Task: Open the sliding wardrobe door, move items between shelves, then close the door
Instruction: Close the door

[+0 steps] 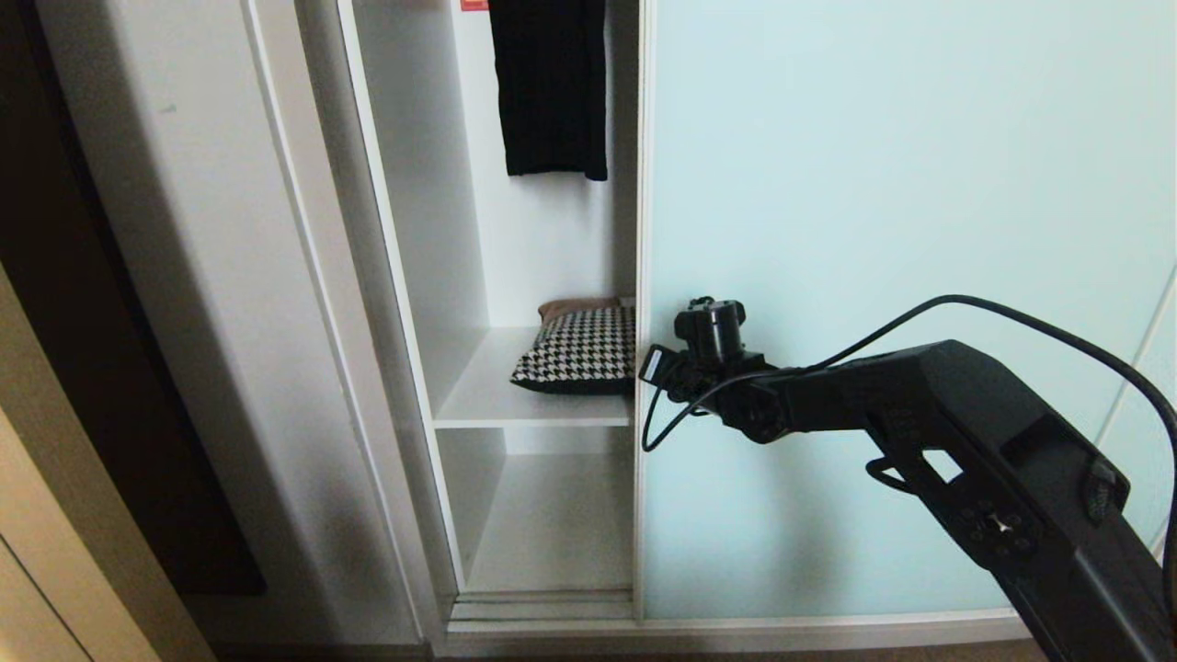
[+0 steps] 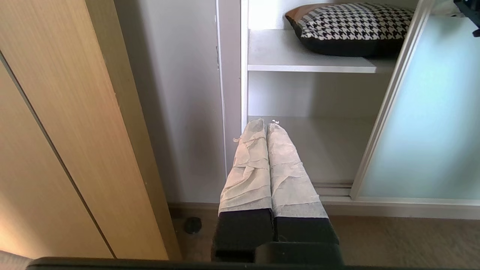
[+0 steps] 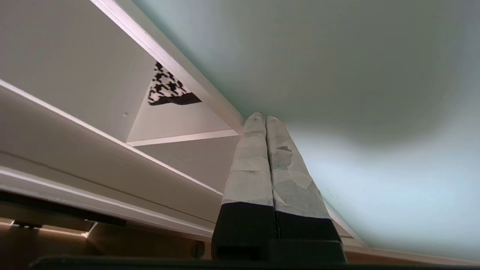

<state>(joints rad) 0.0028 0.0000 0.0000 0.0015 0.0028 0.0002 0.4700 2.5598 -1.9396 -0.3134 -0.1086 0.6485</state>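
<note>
Door (image 1: 874, 230) partly open, frosted glass: smooth, heavy, offers no grip; push on the frame edge. Right tool (image 3: 261, 118) clenched, tips at that edge. Houndstooth bundle (image 1: 581, 351), soft, on upper shelf (image 1: 497, 395). Left tool (image 2: 266, 125) clenched, idle.

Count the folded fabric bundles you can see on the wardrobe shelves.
1: the houndstooth bundle lies on the upper shelf, partly behind the sliding door. That door may hide others.
</note>
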